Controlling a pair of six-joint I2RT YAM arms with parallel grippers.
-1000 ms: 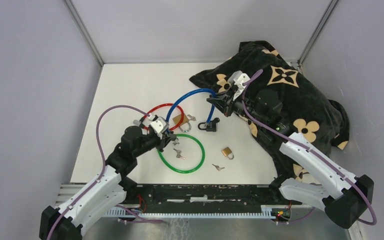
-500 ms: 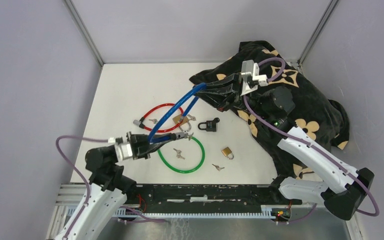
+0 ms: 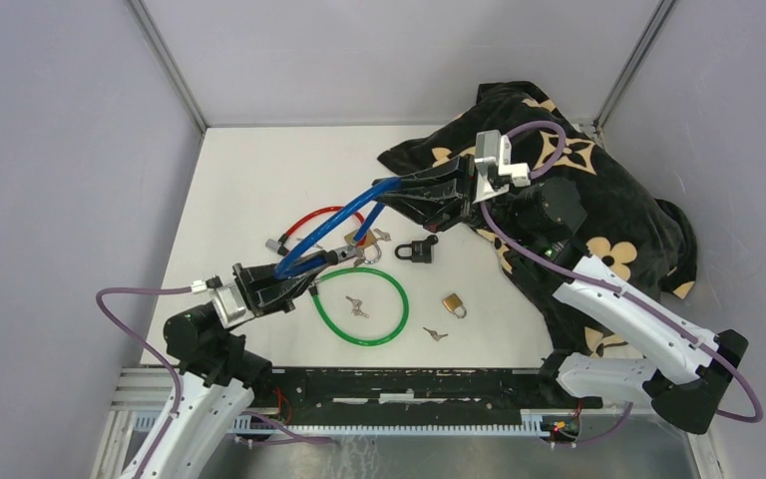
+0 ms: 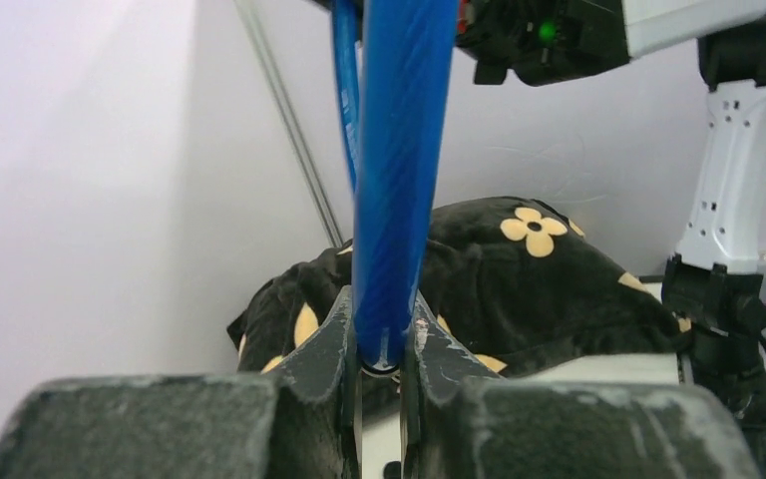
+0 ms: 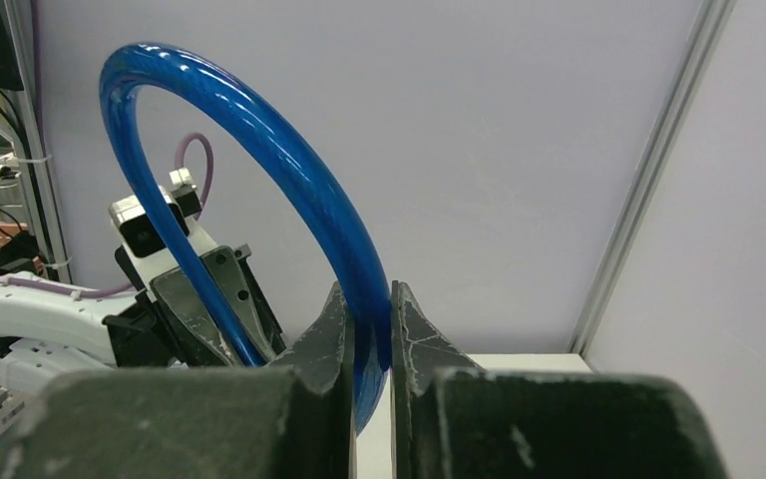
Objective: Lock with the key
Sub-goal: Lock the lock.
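A: How do the 2 arms sit?

B: The left arm rises from the lower left of the top view. Its left gripper is clenched on 1 end of the blue cable lock. The right arm reaches from the lower right to the upper middle, and the right gripper is clamped on the cable's other end. The cable spans the gap between them, lifted off the table.

A: What differs from before?

B: 1 second ago the blue cable curved in a rounded loop at centre, with the left gripper by the red cable lock. Now it is drawn out long, and the left gripper sits higher.

A: What lies around?

B: Below the span lie the red cable and a brass padlock. The green cable lock rings some small keys. Right of centre lie a black padlock, another brass padlock and a single key. A flower-print blanket fills the upper right.
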